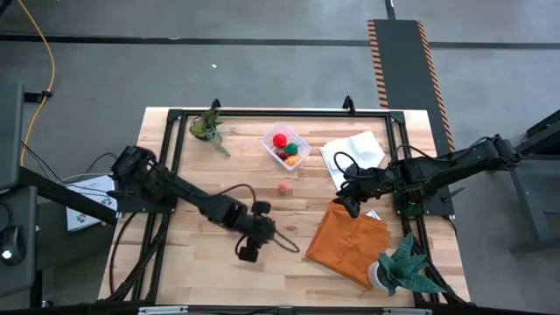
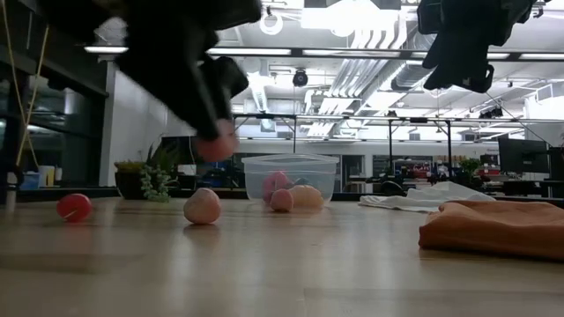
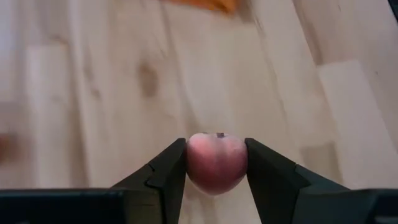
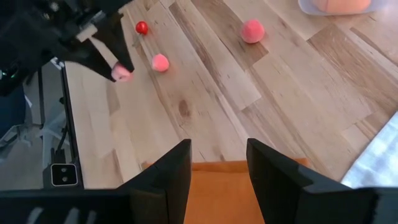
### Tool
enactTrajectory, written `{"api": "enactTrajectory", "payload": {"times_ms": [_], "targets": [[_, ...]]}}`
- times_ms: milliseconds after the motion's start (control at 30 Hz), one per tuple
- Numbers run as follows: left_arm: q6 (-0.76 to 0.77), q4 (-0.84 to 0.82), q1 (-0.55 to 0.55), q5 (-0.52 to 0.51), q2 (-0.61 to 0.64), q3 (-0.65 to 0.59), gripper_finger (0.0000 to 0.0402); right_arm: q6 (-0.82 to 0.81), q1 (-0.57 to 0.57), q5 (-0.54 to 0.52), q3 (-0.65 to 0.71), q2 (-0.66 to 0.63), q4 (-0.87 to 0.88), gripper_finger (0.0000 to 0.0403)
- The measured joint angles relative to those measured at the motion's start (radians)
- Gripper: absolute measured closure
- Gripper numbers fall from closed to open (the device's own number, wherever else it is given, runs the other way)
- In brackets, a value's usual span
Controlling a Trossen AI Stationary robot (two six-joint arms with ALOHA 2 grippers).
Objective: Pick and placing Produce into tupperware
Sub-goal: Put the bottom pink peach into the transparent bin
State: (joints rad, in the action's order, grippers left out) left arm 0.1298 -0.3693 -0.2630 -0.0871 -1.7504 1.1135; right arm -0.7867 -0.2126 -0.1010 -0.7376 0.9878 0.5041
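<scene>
My left gripper is near the table's front, shut on a small pink peach-like fruit, which also shows in the low view. The clear tupperware stands at the far middle and holds red, orange and green produce. One pink fruit lies on the wood just in front of it. In the low view another pink fruit and a red one rest on the table. My right gripper is open and empty above the far edge of the orange cloth. My left gripper pinches the pink fruit by its two opposite sides between its two fingertips. The fingers come from above, slanting down. The fruit is lifted clear of the table, as the low view shows.
A white cloth lies at the far right, beside the tupperware. One potted plant stands at the far left and another at the near right, on the orange cloth's corner. A pink fruit lies on the wood between my left gripper and the tupperware.
</scene>
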Motion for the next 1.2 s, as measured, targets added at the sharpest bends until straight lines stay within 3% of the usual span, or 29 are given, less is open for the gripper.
{"api": "enactTrajectory", "payload": {"times_ms": [467, 1200], "targets": [[-0.149, -0.209, 0.219, -0.012, 0.000, 0.270, 0.0257, 0.029, 0.000, -0.025, 0.000, -0.017, -0.038, 0.0259], [-0.256, -0.412, 0.463, -0.011, 0.000, 0.521, 0.0256, 0.044, 0.003, -0.134, 0.000, -0.122, -0.028, 0.0259]]}}
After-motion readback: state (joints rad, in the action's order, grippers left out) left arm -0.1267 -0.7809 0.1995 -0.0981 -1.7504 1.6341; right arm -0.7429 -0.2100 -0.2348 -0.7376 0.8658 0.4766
